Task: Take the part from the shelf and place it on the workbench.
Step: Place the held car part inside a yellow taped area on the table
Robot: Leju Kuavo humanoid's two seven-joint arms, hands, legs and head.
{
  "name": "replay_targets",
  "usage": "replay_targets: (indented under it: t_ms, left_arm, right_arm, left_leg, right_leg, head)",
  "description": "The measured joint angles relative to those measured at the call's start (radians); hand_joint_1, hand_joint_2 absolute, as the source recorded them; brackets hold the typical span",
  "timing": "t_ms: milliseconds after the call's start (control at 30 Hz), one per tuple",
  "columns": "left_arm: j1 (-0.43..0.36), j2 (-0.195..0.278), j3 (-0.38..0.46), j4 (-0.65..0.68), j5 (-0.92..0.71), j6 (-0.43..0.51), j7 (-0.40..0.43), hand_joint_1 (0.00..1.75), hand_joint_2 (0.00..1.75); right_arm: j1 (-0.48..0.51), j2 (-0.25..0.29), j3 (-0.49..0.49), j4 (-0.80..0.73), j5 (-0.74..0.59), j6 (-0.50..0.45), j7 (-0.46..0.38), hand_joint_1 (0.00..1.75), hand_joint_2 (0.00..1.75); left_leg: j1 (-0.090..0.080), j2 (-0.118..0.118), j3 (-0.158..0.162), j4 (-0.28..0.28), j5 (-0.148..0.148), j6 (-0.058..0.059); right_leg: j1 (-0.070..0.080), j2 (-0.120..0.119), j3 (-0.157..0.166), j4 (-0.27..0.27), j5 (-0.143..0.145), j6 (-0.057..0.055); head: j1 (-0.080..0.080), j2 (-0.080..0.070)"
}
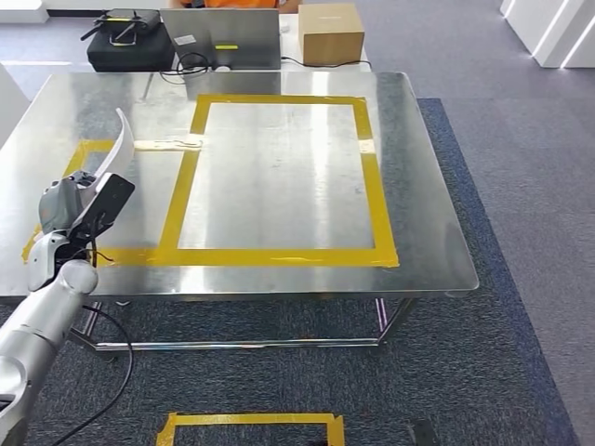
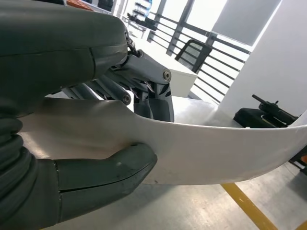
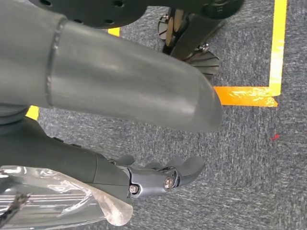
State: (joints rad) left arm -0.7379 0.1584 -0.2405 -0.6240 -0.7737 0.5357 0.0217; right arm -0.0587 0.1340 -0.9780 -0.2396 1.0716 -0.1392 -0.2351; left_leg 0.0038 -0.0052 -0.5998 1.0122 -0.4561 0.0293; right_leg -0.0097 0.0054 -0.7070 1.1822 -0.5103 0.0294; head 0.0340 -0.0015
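Over the workbench's (image 1: 421, 232) left edge, the left hand (image 1: 77, 206) grips a curved white part (image 1: 121, 150), its long axis rising away (yellow tape frame (image 1: 281, 255) lies rightward). Beside the floor, the right hand (image 3: 159, 175) hangs, fingers apart, holding nothing.

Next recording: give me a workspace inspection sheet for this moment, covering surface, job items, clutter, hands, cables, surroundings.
Surface: steel workbench, shiny, marked with a yellow tape rectangle.
Job's things: curved white part, held above the workbench's left end, not yet set down.
Clutter: nothing seen inside the tape rectangle.
Hands: left hand grips the part; right hand hangs over the carpet, holding nothing, fingers apart.
Cables: black cable loops below the left arm.
Surroundings: laptop, cardboard box, black case on a table behind; grey carpet.
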Motion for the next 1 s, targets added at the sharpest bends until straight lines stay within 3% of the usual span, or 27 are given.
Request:
replay_targets:
  t_ms: [67, 100, 233, 300, 367, 400, 433, 467, 567, 633, 700, 767, 800, 900, 933, 967, 1000]
  left_arm:
    - [-0.004, 0.001, 0.000, 0.011, -0.001, 0.001, 0.000, 1.75, 1.75]
    - [-0.006, 0.002, 0.000, 0.016, -0.001, 0.002, 0.000, 1.75, 1.75]
    - [-0.010, 0.003, -0.002, 0.032, -0.003, 0.003, 0.004, 1.75, 1.75]
    - [-0.015, 0.005, -0.003, 0.044, -0.018, 0.000, 0.018, 1.75, 1.75]
    - [-0.016, 0.007, -0.007, 0.063, -0.045, -0.011, 0.039, 1.75, 1.75]
    - [-0.013, 0.008, -0.011, 0.075, -0.058, -0.020, 0.048, 1.75, 1.75]
    - [-0.009, 0.008, -0.016, 0.087, -0.069, -0.030, 0.055, 1.75, 1.75]
    - [-0.004, 0.008, -0.020, 0.098, -0.077, -0.040, 0.061, 1.75, 1.75]
    - [0.004, 0.007, -0.023, 0.122, -0.084, -0.059, 0.071, 1.75, 1.75]
    - [0.009, 0.005, -0.023, 0.137, -0.084, -0.068, 0.074, 1.75, 1.75]
    - [0.018, 0.002, -0.023, 0.150, -0.078, -0.084, 0.073, 1.75, 1.75]
    - [0.021, -0.003, -0.023, 0.159, -0.071, -0.104, 0.066, 1.75, 1.75]
    - [0.022, -0.006, -0.023, 0.162, -0.070, -0.114, 0.062, 1.75, 1.75]
    - [0.025, -0.013, -0.023, 0.173, -0.072, -0.143, 0.056, 1.75, 1.75]
    - [0.026, -0.015, -0.023, 0.177, -0.072, -0.156, 0.055, 1.75, 1.75]
    - [0.028, -0.016, -0.023, 0.181, -0.072, -0.168, 0.053, 1.75, 1.75]
    - [0.028, -0.017, -0.023, 0.182, -0.072, -0.180, 0.051, 1.31, 1.75]
  right_arm:
    - [-0.002, 0.000, 0.000, 0.000, 0.000, 0.000, 0.000, 0.00, 0.00]
    - [-0.003, -0.001, 0.000, 0.000, 0.000, 0.000, 0.000, 0.00, 0.00]
    - [-0.001, 0.000, 0.000, 0.000, 0.000, 0.000, 0.000, 0.00, 0.00]
    - [-0.002, 0.000, 0.000, 0.000, 0.000, 0.000, 0.000, 0.00, 0.00]
    - [0.000, 0.000, 0.000, 0.000, 0.001, 0.000, 0.001, 0.00, 0.00]
    - [0.002, 0.000, 0.000, 0.000, 0.002, 0.000, 0.001, 0.00, 0.00]
    - [0.004, 0.000, 0.000, 0.000, 0.003, 0.001, 0.001, 0.00, 0.00]
    - [0.006, 0.000, 0.000, 0.001, 0.004, 0.002, 0.001, 0.00, 0.00]
    - [0.009, 0.001, 0.000, 0.001, 0.013, 0.005, -0.001, 0.00, 0.00]
    - [0.011, 0.001, 0.001, 0.002, 0.019, 0.006, -0.001, 0.00, 0.00]
    - [0.016, 0.001, 0.003, 0.002, 0.024, 0.008, 0.003, 0.00, 0.00]
    - [0.022, 0.001, 0.006, 0.002, 0.031, 0.010, 0.007, 0.00, 0.00]
    - [0.024, 0.001, 0.008, 0.002, 0.033, 0.012, 0.008, 0.00, 0.00]
    - [0.029, 0.001, 0.011, 0.002, 0.037, 0.017, 0.010, 0.00, 0.00]
    - [0.031, 0.001, 0.012, 0.002, 0.038, 0.018, 0.011, 0.00, 0.00]
    - [0.032, 0.001, 0.013, 0.002, 0.038, 0.019, 0.011, 0.00, 0.00]
    - [0.033, 0.001, 0.014, 0.002, 0.039, 0.019, 0.011, 0.00, 0.00]
  left_leg:
    - [-0.003, -0.001, 0.000, 0.004, -0.005, -0.006]
    - [-0.004, -0.001, -0.001, 0.005, -0.006, -0.010]
    - [-0.001, -0.001, -0.004, 0.012, -0.015, -0.030]
    - [0.001, 0.000, -0.034, 0.086, -0.060, -0.040]
    - [0.004, 0.000, -0.095, 0.220, -0.122, -0.048]
    - [0.005, 0.000, -0.119, 0.272, -0.139, -0.050]
    - [0.005, 0.000, -0.129, 0.291, -0.137, -0.050]
    - [0.006, 0.001, -0.120, 0.269, -0.115, -0.050]
    - [0.005, 0.001, -0.025, 0.067, -0.020, -0.041]
    - [0.001, 0.001, 0.004, 0.003, -0.008, -0.034]
    - [-0.001, 0.000, 0.005, -0.002, -0.006, -0.024]
    - [0.003, 0.000, 0.009, -0.008, -0.002, -0.012]
    - [0.005, 0.001, 0.011, -0.011, 0.000, -0.006]
    - [0.005, 0.002, 0.011, -0.011, 0.000, 0.000]
    - [0.005, 0.002, 0.012, -0.011, -0.001, 0.000]
    - [0.005, 0.002, 0.012, -0.011, -0.001, 0.000]
    - [0.005, 0.001, 0.014, -0.010, -0.002, -0.001]
  right_leg:
    - [0.002, 0.001, 0.066, -0.128, 0.045, -0.008]
    - [0.004, 0.002, 0.084, -0.160, 0.051, -0.011]
    - [0.004, 0.003, 0.093, -0.174, 0.052, -0.028]
    - [-0.001, 0.002, 0.096, -0.179, 0.055, -0.037]
    - [-0.001, 0.002, 0.097, -0.179, 0.054, -0.041]
    - [-0.001, 0.002, 0.098, -0.179, 0.054, -0.041]
    - [-0.001, 0.003, 0.098, -0.178, 0.053, -0.041]
    - [-0.001, 0.003, 0.099, -0.178, 0.053, -0.041]
    - [0.001, 0.003, 0.099, -0.175, 0.050, -0.034]
    - [0.004, 0.004, 0.097, -0.175, 0.051, -0.026]
    - [0.004, 0.004, 0.097, -0.178, 0.051, -0.015]
    - [0.002, 0.003, 0.085, -0.156, 0.032, -0.004]
    - [0.001, 0.002, 0.065, -0.117, 0.008, 0.001]
    - [-0.001, 0.001, -0.028, 0.079, -0.077, 0.010]
    - [-0.001, 0.000, -0.044, 0.114, -0.082, 0.012]
    - [-0.002, 0.000, -0.041, 0.107, -0.069, 0.012]
    - [-0.002, 0.000, -0.016, 0.059, -0.039, 0.012]
  head:
    - [-0.001, 0.000]
    - [-0.001, 0.000]
    - [-0.002, 0.000]
    - [-0.004, 0.000]
    - [-0.005, 0.000]
    - [-0.005, 0.000]
    - [-0.005, 0.000]
    - [-0.005, 0.000]
    - [-0.005, 0.000]
    - [-0.005, 0.000]
    - [-0.004, 0.000]
    - [-0.003, 0.000]
    - [-0.001, 0.000]
    - [0.001, 0.000]
    - [0.001, 0.000]
    - [0.001, 0.000]
    - [0.001, 0.000]
